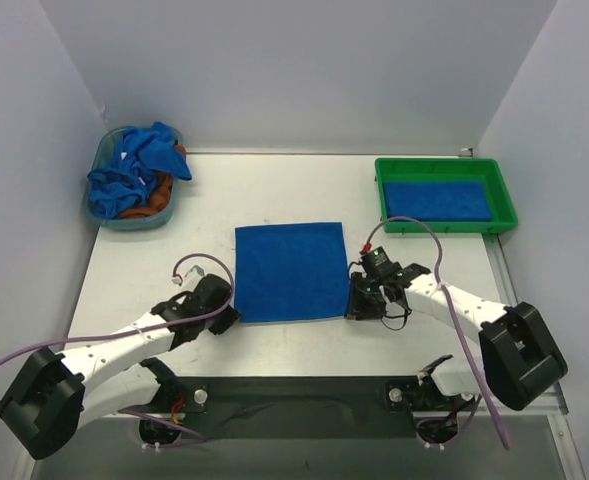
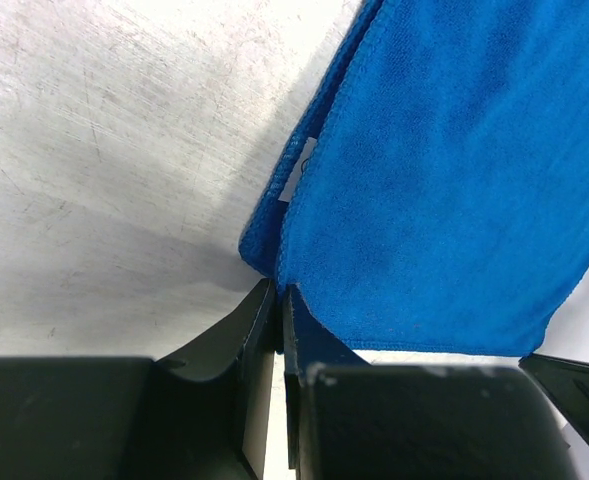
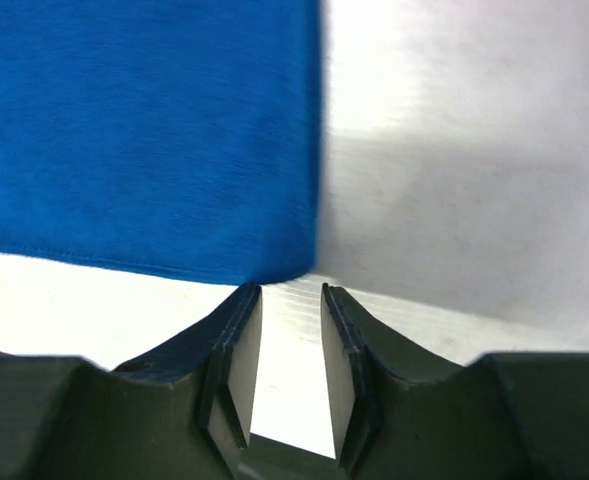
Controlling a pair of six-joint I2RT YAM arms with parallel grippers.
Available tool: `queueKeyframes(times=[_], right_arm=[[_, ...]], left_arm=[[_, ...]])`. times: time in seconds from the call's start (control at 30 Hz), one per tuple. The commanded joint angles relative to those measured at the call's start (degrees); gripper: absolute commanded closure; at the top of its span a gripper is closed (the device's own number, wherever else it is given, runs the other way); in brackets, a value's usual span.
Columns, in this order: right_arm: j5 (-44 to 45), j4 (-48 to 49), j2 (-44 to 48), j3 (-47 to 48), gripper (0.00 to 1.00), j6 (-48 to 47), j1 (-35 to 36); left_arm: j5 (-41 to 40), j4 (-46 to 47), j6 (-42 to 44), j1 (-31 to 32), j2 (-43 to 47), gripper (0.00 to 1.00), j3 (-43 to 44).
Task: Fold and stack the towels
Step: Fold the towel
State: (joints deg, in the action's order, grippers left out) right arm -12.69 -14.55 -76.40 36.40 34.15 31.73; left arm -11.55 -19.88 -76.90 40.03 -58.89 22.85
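A blue towel (image 1: 291, 271) lies folded in half in the middle of the table. My left gripper (image 1: 229, 318) is at its near left corner. In the left wrist view the jaws (image 2: 279, 290) are pressed together on that corner of the towel (image 2: 444, 180), whose edge is slightly raised. My right gripper (image 1: 354, 305) is at the near right corner. In the right wrist view it (image 3: 291, 290) is open and empty, with the towel's corner (image 3: 144, 130) just ahead of the left fingertip. A folded blue towel (image 1: 437, 200) lies in the green tray (image 1: 444, 227).
A teal basket (image 1: 106, 215) at the back left holds crumpled blue towels (image 1: 139, 160) and something orange. The green tray stands at the back right. White walls close in the table on three sides.
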Motion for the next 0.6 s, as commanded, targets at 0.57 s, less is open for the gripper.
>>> queueKeyframes(times=[0.57], right_arm=[[1.9,19.5,15.9,-15.1,0.51,26.1,-4.1]], left_arm=[[0.1,1.0,0.4,-0.1,1.4,0.83,-0.4]])
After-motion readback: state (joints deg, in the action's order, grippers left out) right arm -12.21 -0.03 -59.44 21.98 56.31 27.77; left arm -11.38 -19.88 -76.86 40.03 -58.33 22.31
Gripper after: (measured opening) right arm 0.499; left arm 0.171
